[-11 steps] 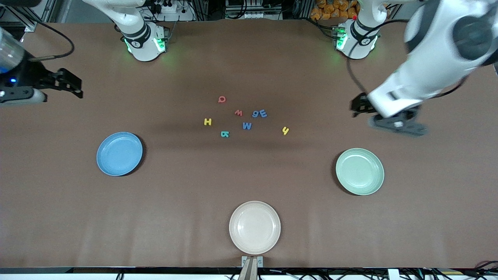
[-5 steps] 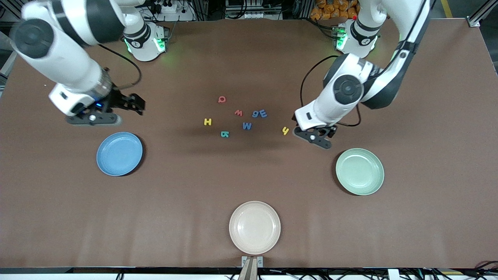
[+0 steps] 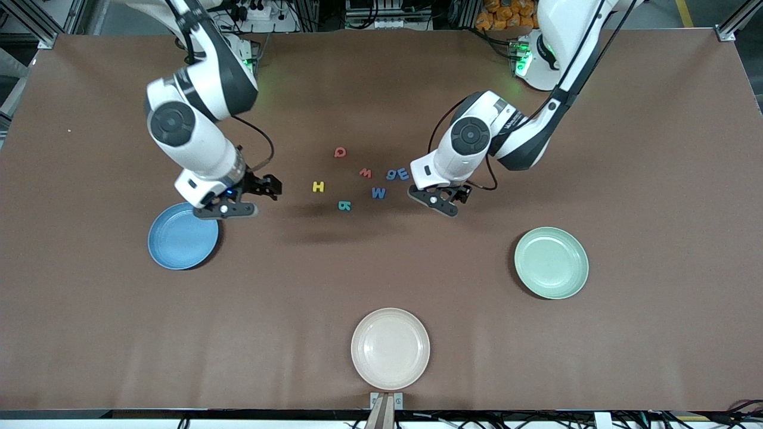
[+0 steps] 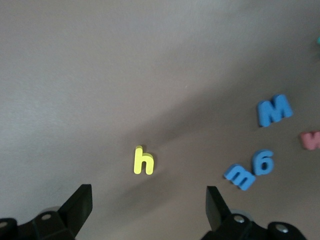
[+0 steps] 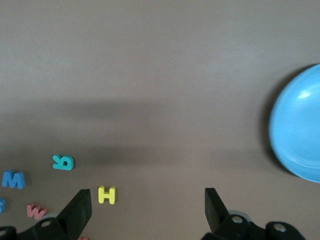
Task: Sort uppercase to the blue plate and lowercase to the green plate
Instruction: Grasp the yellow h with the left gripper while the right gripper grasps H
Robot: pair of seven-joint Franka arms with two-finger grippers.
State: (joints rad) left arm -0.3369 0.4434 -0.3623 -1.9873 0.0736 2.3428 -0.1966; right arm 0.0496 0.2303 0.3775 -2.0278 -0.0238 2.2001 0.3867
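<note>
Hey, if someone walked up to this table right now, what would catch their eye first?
Probably the cluster of tiny bright foam letters mid-table, with both white arms bent in over it: the left end effector open above the small yellow foam h, the right end effector open between the yellow foam H and the round light blue plastic plate. A pale green plate and a beige plate sit nearer the camera.

Robotics lab: brown-covered table, aluminium framing, cable bundles and power strips along its edge.

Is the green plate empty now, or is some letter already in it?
Empty: the green plate shows only its bare pale inside.
</note>
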